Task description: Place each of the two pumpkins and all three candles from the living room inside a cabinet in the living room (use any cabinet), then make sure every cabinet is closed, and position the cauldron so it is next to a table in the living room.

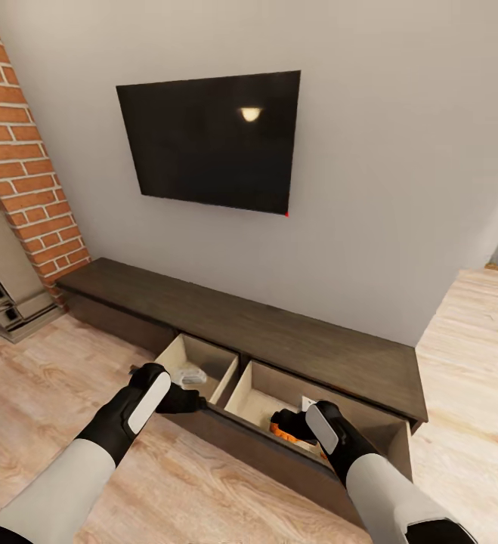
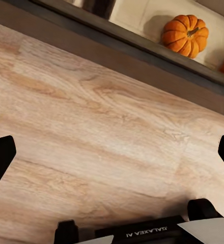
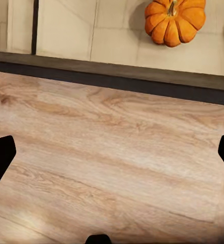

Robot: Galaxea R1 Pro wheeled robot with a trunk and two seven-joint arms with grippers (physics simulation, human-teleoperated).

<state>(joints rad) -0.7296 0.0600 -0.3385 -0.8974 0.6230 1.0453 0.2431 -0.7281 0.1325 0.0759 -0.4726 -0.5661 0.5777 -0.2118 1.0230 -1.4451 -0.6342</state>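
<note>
Both tools, left (image 1: 192,399) and right (image 1: 286,423), spread empty; pumpkin (image 3: 174,21) lies beyond in the cabinet (image 1: 279,344) drawer.

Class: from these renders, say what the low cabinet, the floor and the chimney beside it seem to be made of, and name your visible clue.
Cabinet: dark brown wood, matt, with faint grain; its open drawer is paler inside, likely unstained board. Floor: light wood planks, with visible grain, knots and seams and a slight sheen. Chimney: red brick with pale mortar joints.

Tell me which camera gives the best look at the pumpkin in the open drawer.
The right wrist view: the pumpkin sits unobstructed on the pale drawer floor. The left wrist view shows it smaller and angled; in the head view the right arm hides most of it.
</note>
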